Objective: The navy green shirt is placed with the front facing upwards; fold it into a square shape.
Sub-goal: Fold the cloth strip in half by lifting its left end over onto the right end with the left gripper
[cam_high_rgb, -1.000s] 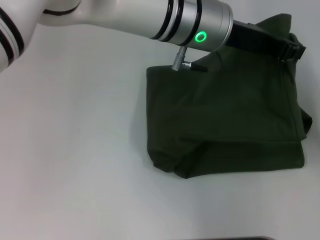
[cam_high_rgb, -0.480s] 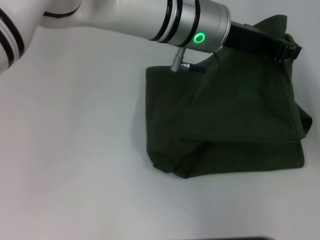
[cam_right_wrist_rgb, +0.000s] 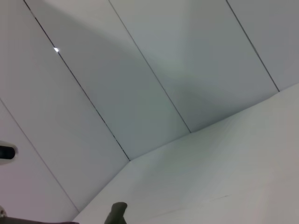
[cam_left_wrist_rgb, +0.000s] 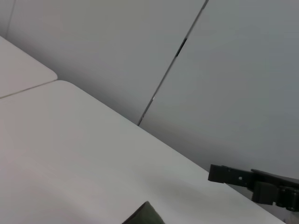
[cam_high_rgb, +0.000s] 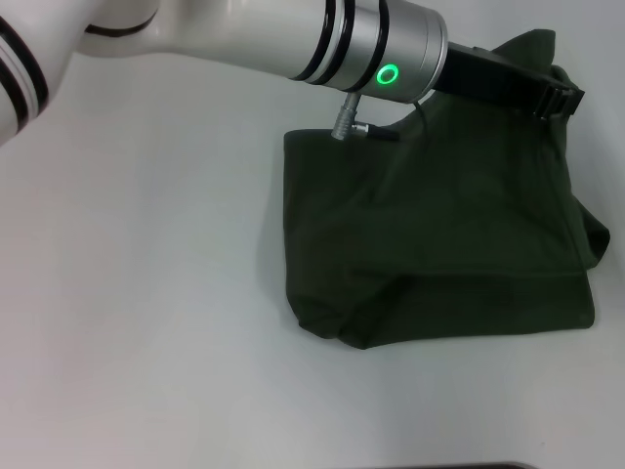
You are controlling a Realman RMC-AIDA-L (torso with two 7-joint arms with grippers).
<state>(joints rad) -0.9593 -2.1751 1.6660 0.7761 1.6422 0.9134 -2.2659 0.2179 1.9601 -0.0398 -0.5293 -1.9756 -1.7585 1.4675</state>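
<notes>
The navy green shirt [cam_high_rgb: 439,244] lies as a dark olive, roughly square bundle on the white table, right of centre in the head view. No print shows on it. My left arm reaches across over its far edge. My left gripper [cam_high_rgb: 564,98] is at the far right corner and shut on a raised peak of fabric [cam_high_rgb: 535,44]. A tip of olive cloth [cam_left_wrist_rgb: 145,215] shows in the left wrist view. Farther off in that view is a black gripper [cam_left_wrist_rgb: 219,173], which I take for my right one. My right arm is outside the head view.
Bare white table [cam_high_rgb: 137,293] spreads to the left of and in front of the shirt. A grey panelled wall [cam_left_wrist_rgb: 224,70] stands behind the table's far edge. A small dark olive tip [cam_right_wrist_rgb: 117,212] shows in the right wrist view.
My left gripper has drifted slightly to the left, and the raised fabric peak at the far right corner has moved with it. The rest of the shirt has stayed put.
</notes>
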